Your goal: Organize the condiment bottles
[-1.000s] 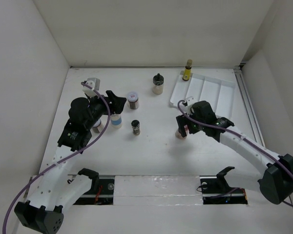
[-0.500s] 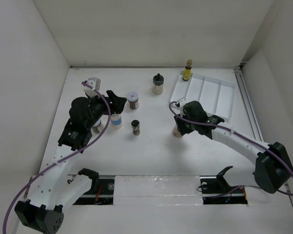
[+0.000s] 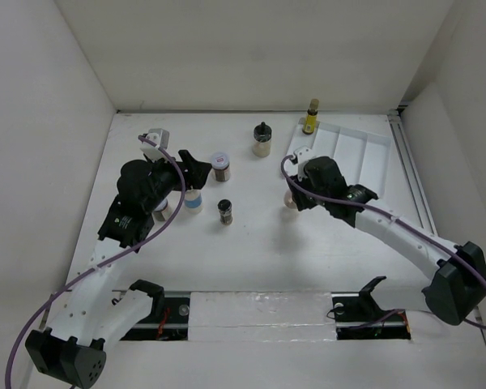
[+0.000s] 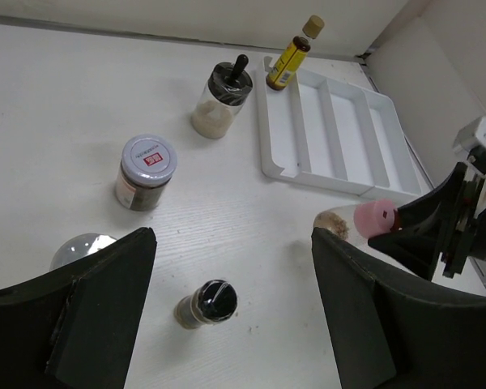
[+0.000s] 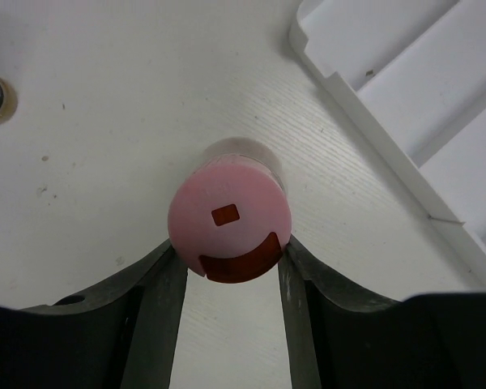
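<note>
1 of 7 condiment bottles is on the move: the right gripper (image 5: 230, 248) is clamped on the pink-capped bottle (image 5: 229, 219), its 2 fingers pressed to either side of the cap. Within the last second the right arm has carried the bottle away from the robot's side of the table, and it now sits just beside the near-left corner of the white tray (image 3: 296, 154). Whether its base is clear of the table cannot be told.

The left gripper (image 3: 196, 164) hangs wide open and holds nothing, hardly shifted, above the white blue-labelled bottle (image 3: 193, 199) and a clear-lidded jar (image 4: 81, 247).

Only the yellow bottle (image 3: 311, 116) stands at the tray, at its far-left corner. The black-knobbed jar (image 3: 262, 139), the brown white-lidded jar (image 3: 220, 166) and the small dark bottle (image 3: 225, 211) wait on the bare table, well apart from one another.

The move suggests the pink bottle is bound for a tray compartment next; the job looks barely begun.
</note>
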`<state>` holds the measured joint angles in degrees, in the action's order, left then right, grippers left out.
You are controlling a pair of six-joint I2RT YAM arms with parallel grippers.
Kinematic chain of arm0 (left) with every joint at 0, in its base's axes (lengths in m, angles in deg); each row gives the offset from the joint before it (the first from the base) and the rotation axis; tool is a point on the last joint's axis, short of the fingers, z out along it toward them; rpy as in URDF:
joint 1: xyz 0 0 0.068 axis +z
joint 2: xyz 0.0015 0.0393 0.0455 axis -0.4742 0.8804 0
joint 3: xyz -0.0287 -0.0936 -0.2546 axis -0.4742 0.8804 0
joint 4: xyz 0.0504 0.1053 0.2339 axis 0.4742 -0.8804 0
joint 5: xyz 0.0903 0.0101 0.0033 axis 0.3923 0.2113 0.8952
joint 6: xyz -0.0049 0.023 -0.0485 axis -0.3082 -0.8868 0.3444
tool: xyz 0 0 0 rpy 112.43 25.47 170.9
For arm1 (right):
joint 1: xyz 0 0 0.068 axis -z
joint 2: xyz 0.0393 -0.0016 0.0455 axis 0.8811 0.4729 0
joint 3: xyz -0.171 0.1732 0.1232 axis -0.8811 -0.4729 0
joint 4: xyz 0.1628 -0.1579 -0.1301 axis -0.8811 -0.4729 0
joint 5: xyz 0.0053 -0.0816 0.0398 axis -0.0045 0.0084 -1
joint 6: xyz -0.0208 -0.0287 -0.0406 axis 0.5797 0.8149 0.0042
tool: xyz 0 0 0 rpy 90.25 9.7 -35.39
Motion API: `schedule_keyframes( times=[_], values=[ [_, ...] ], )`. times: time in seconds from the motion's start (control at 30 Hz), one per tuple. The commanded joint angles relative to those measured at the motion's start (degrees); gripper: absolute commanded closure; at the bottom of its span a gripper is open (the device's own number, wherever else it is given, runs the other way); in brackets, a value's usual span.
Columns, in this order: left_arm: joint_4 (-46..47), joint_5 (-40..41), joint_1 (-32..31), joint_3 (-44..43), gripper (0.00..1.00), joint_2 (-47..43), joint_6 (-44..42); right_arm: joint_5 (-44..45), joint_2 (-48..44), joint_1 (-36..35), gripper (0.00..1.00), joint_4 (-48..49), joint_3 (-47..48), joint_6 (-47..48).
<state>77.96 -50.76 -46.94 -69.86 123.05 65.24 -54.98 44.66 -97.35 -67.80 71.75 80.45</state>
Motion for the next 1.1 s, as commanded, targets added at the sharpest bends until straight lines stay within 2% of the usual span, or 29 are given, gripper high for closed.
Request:
schedule_keyframes(
  times=[0.0,0.2,0.47,0.73,1.07],
  values=[
    [2.4,-1.5,0.2,-0.6,0.26,-0.2,0.3,1.6,-2.3,2.4,0.68,6.4,6.9,2.6],
    [2.4,-1.5,0.2,-0.6,0.26,-0.2,0.3,-3.5,7.5,10.7,0.68,15.4,14.3,3.7],
    [2.4,-1.0,0.2,-0.6,0.26,-0.7,0.3,-6.9,24.5,18.2,0.68,17.3,28.9,4.3],
    [2.4,-0.5,0.2,-0.6,0.26,-0.7,0.3,-8.7,36.1,21.6,0.68,18.5,36.4,4.3],
    [2.4,-0.5,0.2,-0.6,0.26,-0.2,0.3,-9.1,44.0,22.7,0.68,18.5,40.8,4.8]
  ],
)
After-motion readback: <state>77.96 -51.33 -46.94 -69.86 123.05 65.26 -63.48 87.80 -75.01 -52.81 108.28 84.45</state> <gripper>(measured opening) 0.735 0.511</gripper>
